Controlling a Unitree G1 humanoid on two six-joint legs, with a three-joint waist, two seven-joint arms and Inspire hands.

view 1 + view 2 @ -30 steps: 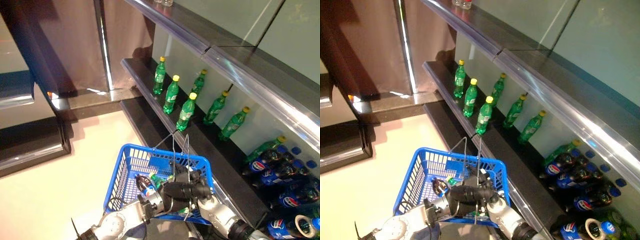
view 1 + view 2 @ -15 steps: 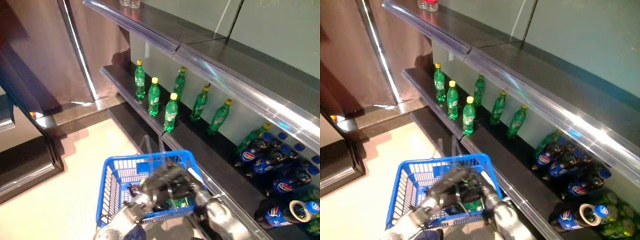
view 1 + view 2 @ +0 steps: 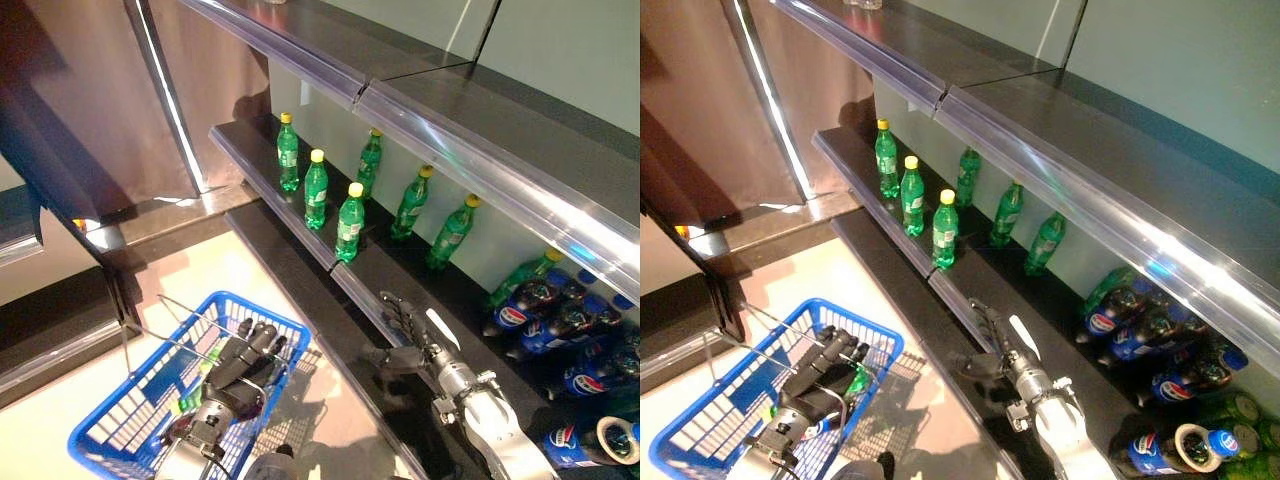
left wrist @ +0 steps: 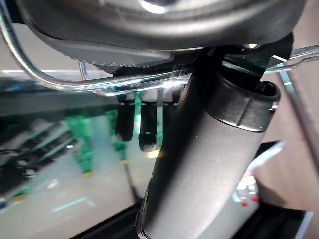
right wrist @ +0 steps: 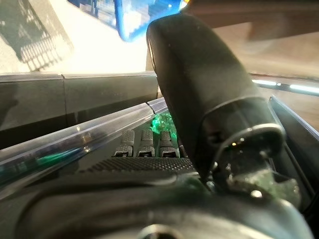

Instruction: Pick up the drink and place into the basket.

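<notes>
Left robot hand (image 3: 238, 372) gripping wire handle of blue basket (image 3: 110, 432). Right robot hand (image 3: 412, 335), fingers spread, holding nothing, hovering near shelf edge (image 3: 300, 235). Green drink (image 3: 349, 222) standing upright there. Risk: spread fingers tipping bottle, neighbours falling too.

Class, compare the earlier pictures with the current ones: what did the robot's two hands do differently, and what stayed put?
The right hand left the blue basket and now reaches, open, toward the shelf. The left hand still carries the basket by its wire handle. The green bottles stayed upright.
</notes>
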